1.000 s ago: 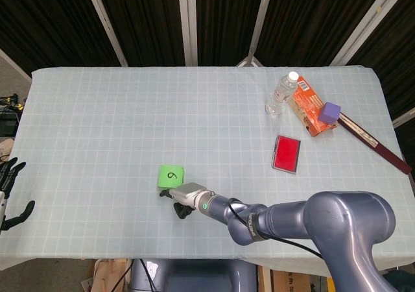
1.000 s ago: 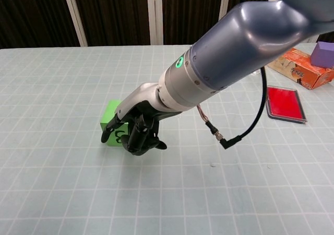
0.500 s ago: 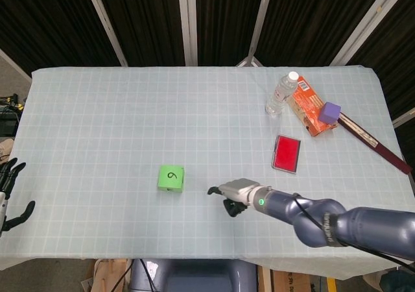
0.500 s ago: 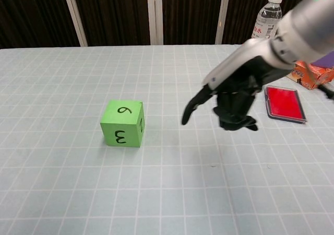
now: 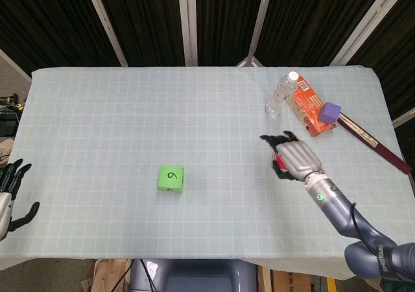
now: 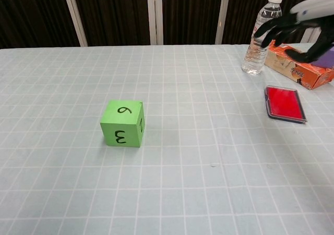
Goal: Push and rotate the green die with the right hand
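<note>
Die, green, shows 6 on top, apparently 3 facing front.

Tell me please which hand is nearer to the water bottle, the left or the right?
The right hand: it hovers just in front of the water bottle, over the red case. The left hand hangs off the table's opposite edge, far away.

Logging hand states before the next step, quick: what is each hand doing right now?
Left hand: open, holding nothing, at the table's left edge.
Right hand: open, holding nothing, raised near the red case, away from the die.
</note>
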`<act>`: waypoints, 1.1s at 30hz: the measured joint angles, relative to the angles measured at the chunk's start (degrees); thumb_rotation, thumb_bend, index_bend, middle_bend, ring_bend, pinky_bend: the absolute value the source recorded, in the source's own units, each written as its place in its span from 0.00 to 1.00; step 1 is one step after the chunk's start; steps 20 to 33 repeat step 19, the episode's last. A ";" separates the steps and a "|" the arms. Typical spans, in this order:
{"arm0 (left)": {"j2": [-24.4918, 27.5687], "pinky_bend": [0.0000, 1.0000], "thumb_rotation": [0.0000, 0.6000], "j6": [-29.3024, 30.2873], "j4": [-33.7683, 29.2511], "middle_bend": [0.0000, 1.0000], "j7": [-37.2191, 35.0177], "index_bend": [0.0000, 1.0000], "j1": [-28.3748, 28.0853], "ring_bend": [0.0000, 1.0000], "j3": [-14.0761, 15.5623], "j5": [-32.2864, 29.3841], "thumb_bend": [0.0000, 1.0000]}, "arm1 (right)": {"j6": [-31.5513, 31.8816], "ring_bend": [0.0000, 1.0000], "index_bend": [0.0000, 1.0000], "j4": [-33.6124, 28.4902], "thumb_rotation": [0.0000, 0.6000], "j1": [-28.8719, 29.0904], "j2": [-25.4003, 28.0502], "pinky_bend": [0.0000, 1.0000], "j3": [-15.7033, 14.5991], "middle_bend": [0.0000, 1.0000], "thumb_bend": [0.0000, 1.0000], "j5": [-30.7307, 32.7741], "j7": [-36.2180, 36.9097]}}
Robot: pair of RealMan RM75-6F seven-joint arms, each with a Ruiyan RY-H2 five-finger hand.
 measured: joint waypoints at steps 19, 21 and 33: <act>-0.37 0.04 1.00 0.27 0.69 0.00 -0.01 0.11 0.00 0.00 0.98 2.38 0.43 | 42.11 0.10 0.11 18.65 1.00 -42.35 -15.06 0.00 -6.52 0.12 0.59 -33.35 -15.30; -0.37 0.04 1.00 0.27 0.69 0.00 -0.01 0.11 0.00 0.00 0.98 2.38 0.43 | 42.11 0.10 0.11 18.65 1.00 -42.35 -15.06 0.00 -6.52 0.12 0.59 -33.35 -15.30; -0.37 0.04 1.00 0.27 0.69 0.00 -0.01 0.11 0.00 0.00 0.98 2.38 0.43 | 42.11 0.10 0.11 18.65 1.00 -42.35 -15.06 0.00 -6.52 0.12 0.59 -33.35 -15.30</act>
